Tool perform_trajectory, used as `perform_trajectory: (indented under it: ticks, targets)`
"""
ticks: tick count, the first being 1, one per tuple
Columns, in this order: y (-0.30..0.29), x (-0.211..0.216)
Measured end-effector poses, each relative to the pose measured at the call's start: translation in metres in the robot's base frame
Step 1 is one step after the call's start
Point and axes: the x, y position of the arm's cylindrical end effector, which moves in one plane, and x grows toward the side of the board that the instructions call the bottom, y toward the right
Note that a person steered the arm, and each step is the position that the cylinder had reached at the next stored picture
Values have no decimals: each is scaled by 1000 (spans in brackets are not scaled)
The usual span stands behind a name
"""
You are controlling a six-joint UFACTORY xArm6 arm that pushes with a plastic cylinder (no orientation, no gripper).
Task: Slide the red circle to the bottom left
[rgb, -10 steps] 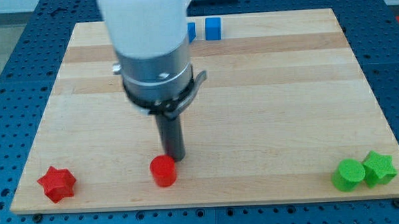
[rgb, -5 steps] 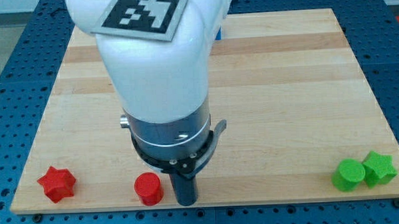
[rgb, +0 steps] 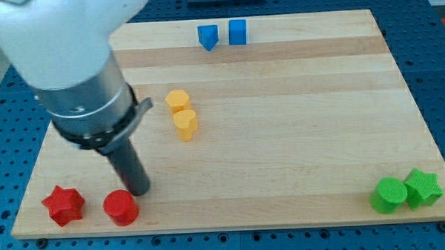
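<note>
The red circle [rgb: 121, 208] lies near the board's bottom edge at the view's lower left, just right of a red star [rgb: 63, 205]. My tip [rgb: 139, 191] rests on the board right beside the circle, at its upper right, touching or nearly touching it. The arm's pale body fills the view's upper left.
Two yellow blocks [rgb: 181, 114] sit together left of the board's middle. Two blue blocks [rgb: 222, 34] stand at the view's top edge. A green circle [rgb: 389, 195] and a green star [rgb: 423, 188] sit at the bottom right. The wooden board [rgb: 297, 122] ends just below the red blocks.
The red circle has slid left along the bottom edge, from mid-left to beside the red star. My tip and arm swung left with it, uncovering the yellow and blue blocks.
</note>
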Motion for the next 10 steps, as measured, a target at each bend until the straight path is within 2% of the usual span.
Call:
perform_trajectory:
  ticks: [1,2,3,4,8,9,10]
  targets:
    - [41,0]
    - [51,4]
    - [44,23]
    - [12,26]
    - [-56,21]
    - [-55,20]
    - [0,18]
